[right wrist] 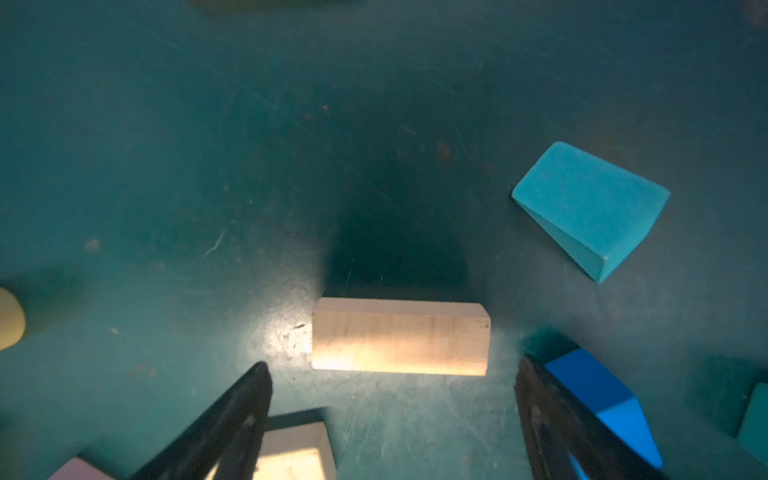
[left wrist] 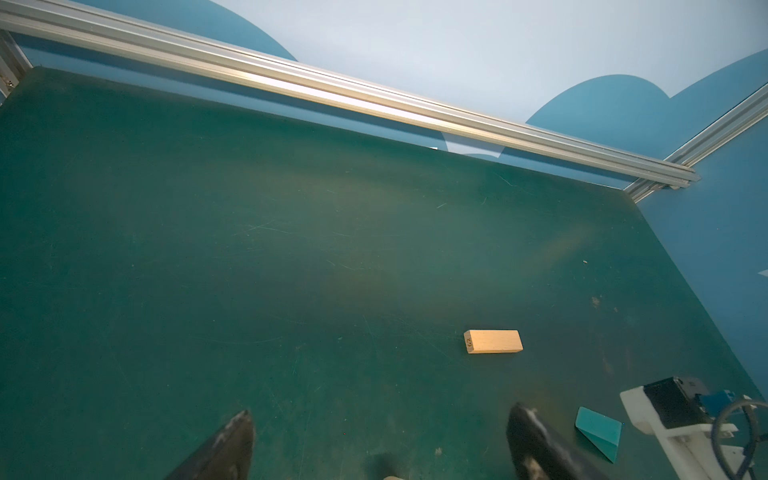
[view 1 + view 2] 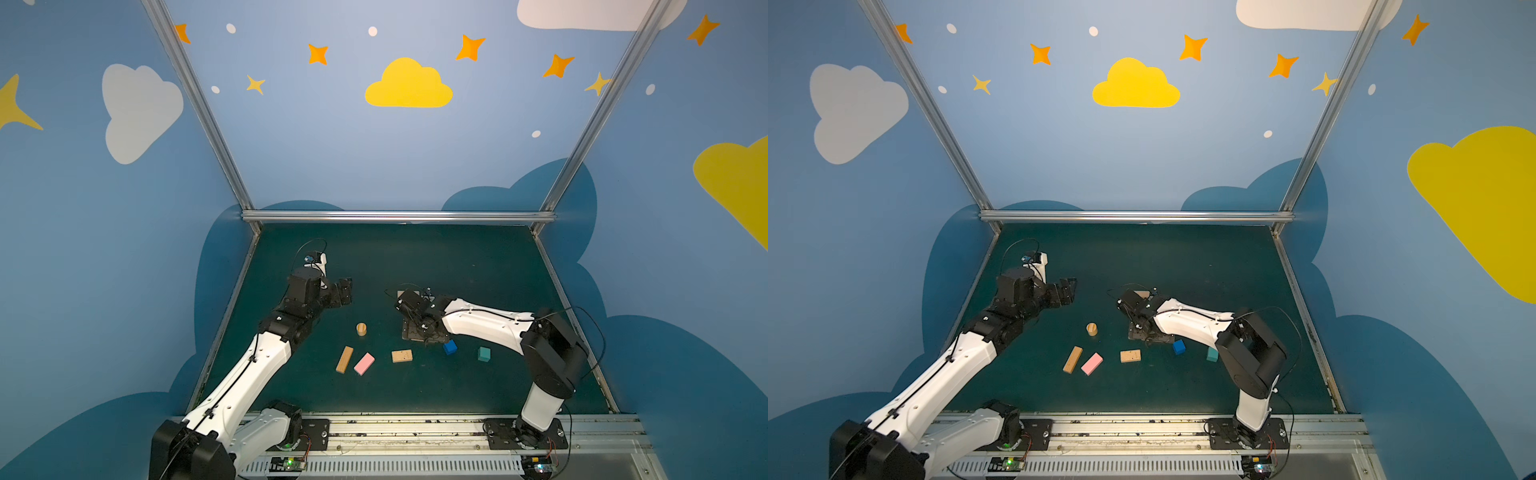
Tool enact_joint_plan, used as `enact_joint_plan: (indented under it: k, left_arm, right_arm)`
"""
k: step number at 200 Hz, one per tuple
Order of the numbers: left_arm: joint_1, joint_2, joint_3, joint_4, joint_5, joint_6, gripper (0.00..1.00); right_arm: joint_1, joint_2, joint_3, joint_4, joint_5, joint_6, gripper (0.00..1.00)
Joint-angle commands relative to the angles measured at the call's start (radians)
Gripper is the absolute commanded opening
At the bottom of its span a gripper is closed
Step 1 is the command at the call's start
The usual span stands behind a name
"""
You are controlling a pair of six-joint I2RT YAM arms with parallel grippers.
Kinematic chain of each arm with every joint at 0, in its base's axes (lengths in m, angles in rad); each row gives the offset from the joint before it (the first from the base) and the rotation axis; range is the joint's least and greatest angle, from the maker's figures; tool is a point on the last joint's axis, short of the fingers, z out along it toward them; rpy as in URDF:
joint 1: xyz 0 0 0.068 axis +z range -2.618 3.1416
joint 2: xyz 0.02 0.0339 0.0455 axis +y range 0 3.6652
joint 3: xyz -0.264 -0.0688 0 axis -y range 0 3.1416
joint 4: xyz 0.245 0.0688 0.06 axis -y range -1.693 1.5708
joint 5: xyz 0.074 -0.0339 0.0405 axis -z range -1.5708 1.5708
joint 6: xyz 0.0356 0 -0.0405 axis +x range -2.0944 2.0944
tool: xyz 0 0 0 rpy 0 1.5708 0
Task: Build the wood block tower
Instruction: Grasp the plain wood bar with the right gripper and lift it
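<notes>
Wood block tower pieces lie singly on the green mat [image 3: 457, 257], none stacked yet. In both top views a loose row crosses the near middle: a long tan bar [image 3: 344, 359], a pink bar [image 3: 364, 364] just beside it, a short tan block [image 3: 402, 356], a blue cube [image 3: 449, 347] and a teal cube [image 3: 483, 354]. A tan cylinder [image 3: 361, 329] stands upright just behind the long bar.

The right gripper [image 1: 392, 419] points down at the mat with its jaws spread wide and nothing between them. A second tan bar [image 1: 400, 336] lies flat and crosswise just past the fingertips, touching neither. The blue cube sits close beside one finger (whether they touch I cannot tell). A teal house-shaped piece [image 1: 590, 208] lies on its side farther off.

The left gripper [image 3: 344, 292] hovers over the mat's left part, well apart from every block, jaws wide and empty.
</notes>
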State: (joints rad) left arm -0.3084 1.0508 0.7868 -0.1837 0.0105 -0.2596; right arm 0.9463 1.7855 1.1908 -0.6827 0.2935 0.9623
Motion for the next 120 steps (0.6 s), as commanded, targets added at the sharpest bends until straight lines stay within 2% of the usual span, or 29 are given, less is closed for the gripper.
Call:
enact_joint_plan:
  k: [1, 120]
  left_arm:
    - [-0.004, -0.005, -0.003, 0.001, -0.01, -0.001, 0.95]
    - [-0.007, -0.001, -0.007, -0.002, -0.023, 0.003, 0.95]
  right_arm:
    - [-0.004, 0.023, -0.005, -0.032, 0.016, 0.036, 0.9]
    - [-0.021, 0.042, -0.045, -0.001, -0.012, 0.081, 0.9]
